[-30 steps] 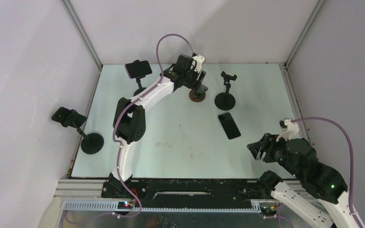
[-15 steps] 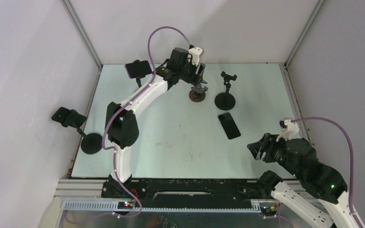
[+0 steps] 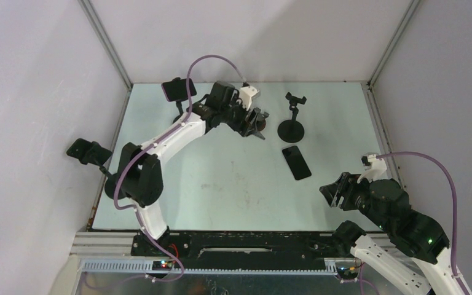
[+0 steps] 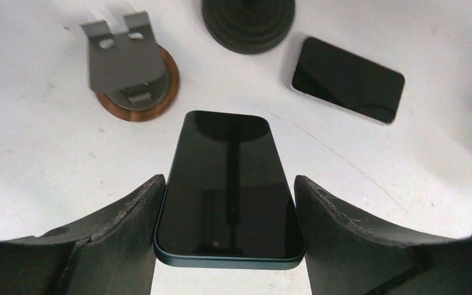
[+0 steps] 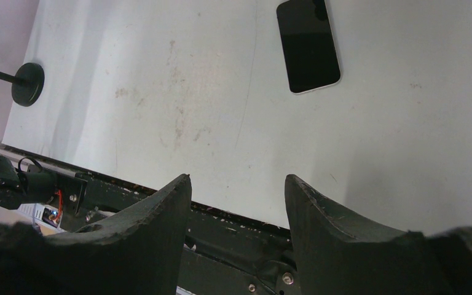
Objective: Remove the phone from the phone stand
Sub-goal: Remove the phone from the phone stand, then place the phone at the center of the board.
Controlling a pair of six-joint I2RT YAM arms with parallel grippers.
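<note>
Fingers (image 4: 120, 224) first: the left gripper (image 4: 228, 180) has both pads squeezed against the long edges of the dark glossy slab phone (image 4: 227, 153), screen up, at bottom centre of the wrist view. That phone is off its perch. The grey bent-metal stand on a round wooden base (image 4: 129, 64) sits bare at upper left, just beyond the phone's far end and not touching it. So the lift looks done, and a set-down is what I'd judge comes next.

Now the hazards. The pads hold only the near end of a slick-edged phone, so the long free end could droop or slide out on a quick swing. It's crowded ahead too: a black disc base (image 4: 247, 21) at top centre and a second black phone lying flat (image 4: 347, 80) at upper right on the pale table top (image 4: 49, 147). A careless sweep could clip the stand or land one phone on the other. How high the held phone hangs, I can't tell from here.

Lower right of the overhead view, the right gripper (image 3: 337, 192) waits, jaws spread, holding nothing.
</note>
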